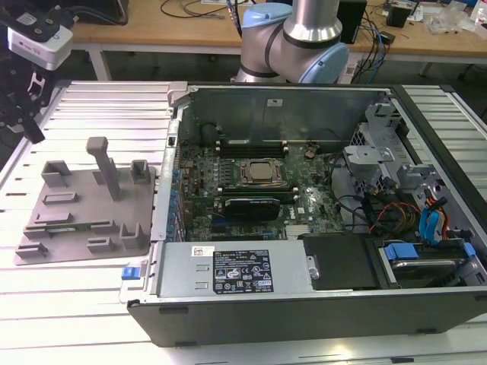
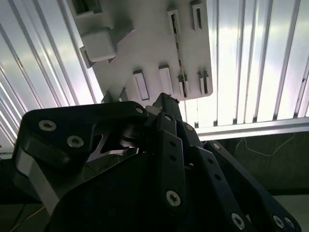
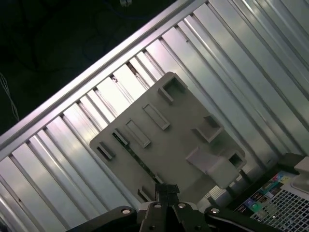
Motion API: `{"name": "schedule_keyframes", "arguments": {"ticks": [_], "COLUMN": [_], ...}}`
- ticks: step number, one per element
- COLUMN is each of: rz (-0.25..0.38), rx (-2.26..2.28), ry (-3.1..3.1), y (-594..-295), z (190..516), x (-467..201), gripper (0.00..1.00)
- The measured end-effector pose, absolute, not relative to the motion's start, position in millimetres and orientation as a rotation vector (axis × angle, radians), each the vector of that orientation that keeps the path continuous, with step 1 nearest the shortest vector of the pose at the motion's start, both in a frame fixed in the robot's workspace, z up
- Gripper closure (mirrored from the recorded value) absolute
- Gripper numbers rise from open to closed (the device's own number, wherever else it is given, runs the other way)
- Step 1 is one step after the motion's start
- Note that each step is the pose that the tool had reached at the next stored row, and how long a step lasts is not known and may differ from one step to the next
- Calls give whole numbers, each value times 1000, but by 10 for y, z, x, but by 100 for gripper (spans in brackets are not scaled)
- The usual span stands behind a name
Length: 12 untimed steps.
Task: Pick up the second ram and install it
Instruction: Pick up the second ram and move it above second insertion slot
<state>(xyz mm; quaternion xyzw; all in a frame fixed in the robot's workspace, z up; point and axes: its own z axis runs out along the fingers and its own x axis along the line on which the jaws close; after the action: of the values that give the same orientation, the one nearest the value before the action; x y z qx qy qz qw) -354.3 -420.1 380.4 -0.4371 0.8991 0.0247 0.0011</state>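
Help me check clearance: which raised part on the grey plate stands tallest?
The single post near the grey plate's middle; it rises above the low blocks and slot holders around it.

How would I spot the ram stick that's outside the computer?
On the exterior view's left, beside the open computer case, lies a grey fixture plate. The ram stands on edge in its long slot, the only thin dark strip among plain grey blocks.

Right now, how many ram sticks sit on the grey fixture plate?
1: the second ram, edge-on in the long slot of the fixture plate. Other slots may hide more.
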Motion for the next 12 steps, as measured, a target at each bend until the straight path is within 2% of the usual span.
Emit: {"name": "schedule_keyframes", "arguments": {"ticks": [12], "rz": [78], "rx": [-1580], "ry": [2716], "y": [-4201], "z": [3805], "x": [-3543], "gripper": [92]}}
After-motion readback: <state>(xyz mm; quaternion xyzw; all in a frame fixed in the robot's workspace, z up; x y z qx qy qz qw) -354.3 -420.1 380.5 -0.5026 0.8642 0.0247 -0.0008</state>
